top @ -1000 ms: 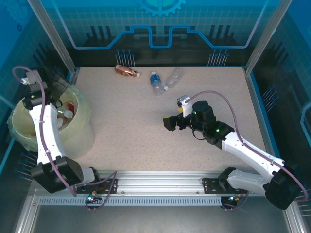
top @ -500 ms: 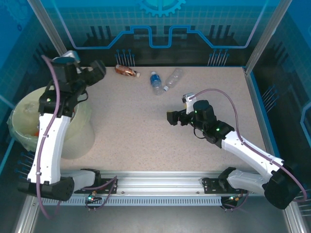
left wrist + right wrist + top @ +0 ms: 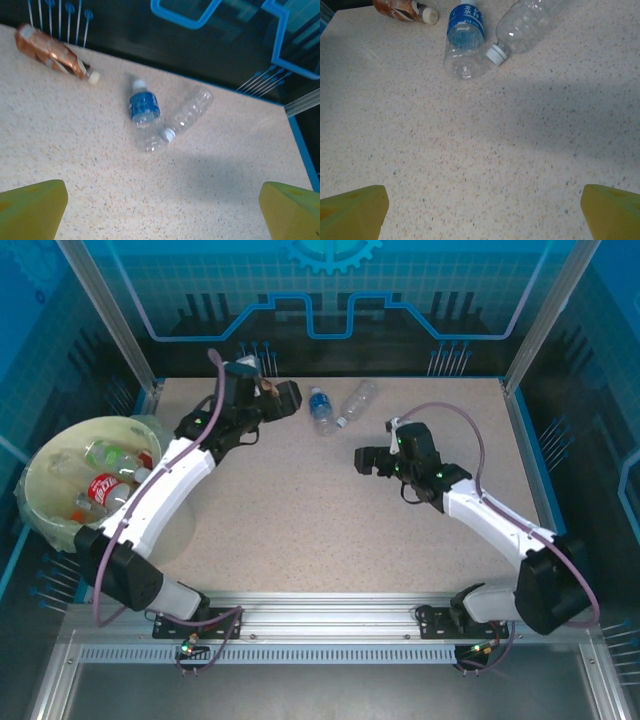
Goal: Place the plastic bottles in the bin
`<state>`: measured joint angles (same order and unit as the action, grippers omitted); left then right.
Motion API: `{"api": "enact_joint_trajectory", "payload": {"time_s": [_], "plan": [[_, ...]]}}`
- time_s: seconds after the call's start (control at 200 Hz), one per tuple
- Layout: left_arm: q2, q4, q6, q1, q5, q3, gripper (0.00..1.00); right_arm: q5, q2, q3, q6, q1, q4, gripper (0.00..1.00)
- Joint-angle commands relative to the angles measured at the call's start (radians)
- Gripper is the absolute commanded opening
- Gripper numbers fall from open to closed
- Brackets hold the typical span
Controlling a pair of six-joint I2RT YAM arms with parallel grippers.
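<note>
Already the bin (image 3: pixel 40 502) holds several plastic bottles (image 3: pixel 100 488), while the left hand (image 3: pixel 284 398) and right hand (image 3: pixel 362 460) gape empty

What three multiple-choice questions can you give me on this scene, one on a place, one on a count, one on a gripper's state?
1. Where on the table does the bin stand? A: right edge. B: left edge. C: middle.
2. How many bottles lie on the table outside the bin? A: one. B: five. C: three.
3. How is the left gripper? A: open and empty. B: shut on a bottle. C: shut on nothing.
Answers: 1 B, the top view shows it against the left edge. 2 C, the orange-labelled bottle, blue-labelled bottle and unlabelled clear bottle. 3 A, its fingers stand wide apart with bare table between.
</note>
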<state>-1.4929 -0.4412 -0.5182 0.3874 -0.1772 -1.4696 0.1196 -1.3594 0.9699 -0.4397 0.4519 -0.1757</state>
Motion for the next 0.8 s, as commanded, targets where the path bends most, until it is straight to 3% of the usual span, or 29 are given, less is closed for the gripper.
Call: {"api": "enact_joint_trajectory", "payload": {"time_s": [0.0, 0.21, 0.485, 0.795], "plan": [[-0.085, 0.088, -0.053, 0.017, 0.030, 0.016, 0.99, -0.027, -0.079, 0.101, 0.020, -0.039, -0.073, 1.00], [-0.358, 0.116, -0.043, 0.032, 0.025, -0.133, 0.99, -0.044, -0.204, 0.215, -0.080, -0.073, -0.098, 1.00], [-0.684, 0.140, -0.017, 0.036, -0.018, -0.425, 0.99, -0.045, -0.198, 0.202, -0.120, -0.073, -0.098, 1.00], [-1.032, -0.070, 0.022, 0.034, -0.156, -0.886, 0.99, -0.022, -0.116, 0.163, -0.109, -0.073, -0.145, 1.00]]}}
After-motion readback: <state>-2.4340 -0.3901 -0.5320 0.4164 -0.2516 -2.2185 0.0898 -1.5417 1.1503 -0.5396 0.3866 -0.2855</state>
